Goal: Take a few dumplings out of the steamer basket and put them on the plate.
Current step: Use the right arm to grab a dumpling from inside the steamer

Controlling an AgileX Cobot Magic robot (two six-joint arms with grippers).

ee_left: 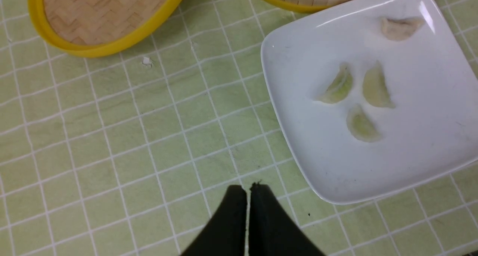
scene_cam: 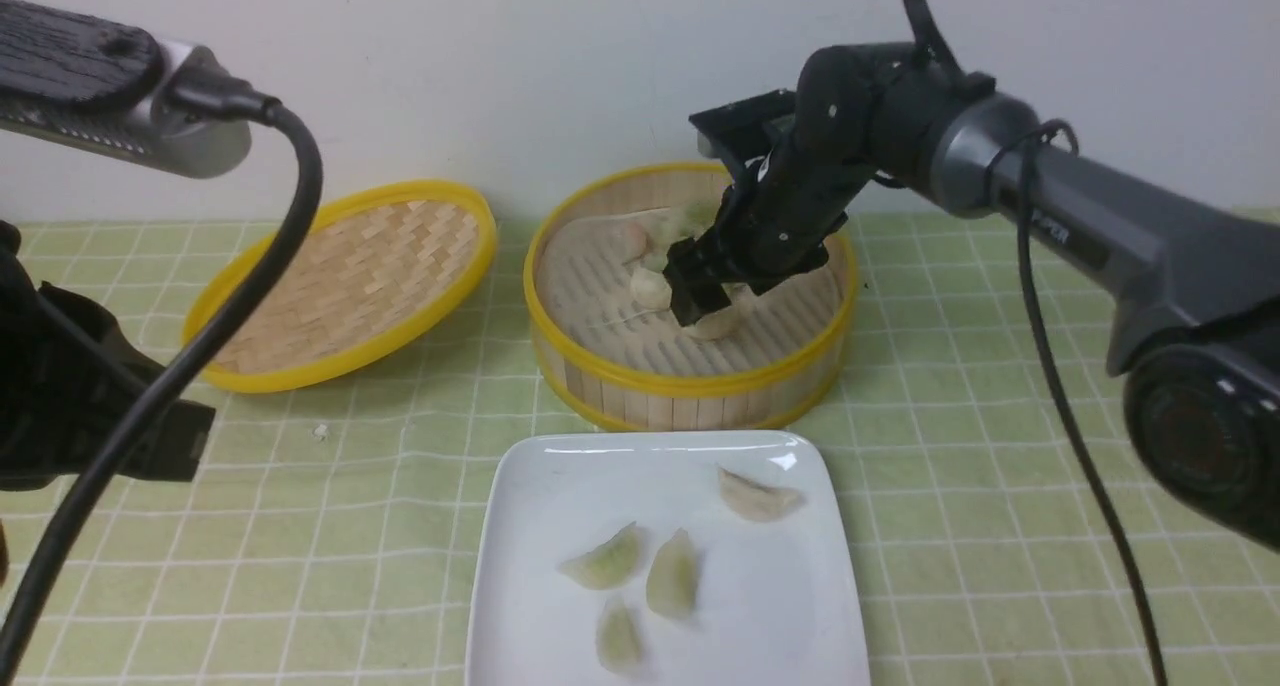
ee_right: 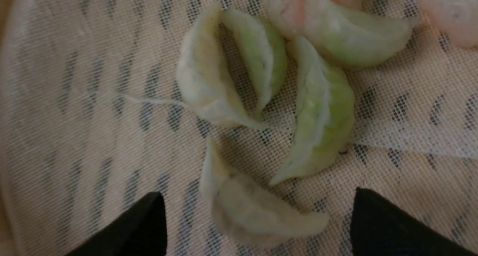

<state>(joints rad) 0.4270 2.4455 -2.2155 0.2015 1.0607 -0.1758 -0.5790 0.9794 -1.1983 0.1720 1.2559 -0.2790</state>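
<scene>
The steamer basket (scene_cam: 690, 376) stands behind the white square plate (scene_cam: 540, 526). Several dumplings lie on the plate, green ones (scene_cam: 672, 574) near the middle and a whitish one (scene_cam: 757, 496) at the back right; the left wrist view shows them too (ee_left: 375, 90). My right gripper (scene_cam: 705, 306) is down inside the basket, open. In the right wrist view its fingertips (ee_right: 149, 218) straddle a pale dumplings piece (ee_right: 250, 215) on the mesh liner, with green ones (ee_right: 317, 118) beyond. My left gripper (ee_left: 247, 189) is shut and empty above the cloth, left of the plate.
A shallow woven yellow-rimmed lid (scene_cam: 350, 281) leans on the green checked cloth (scene_cam: 330, 526) left of the basket. A small white crumb (scene_cam: 320, 431) lies on the cloth in front of the lid. A wall runs close behind the basket.
</scene>
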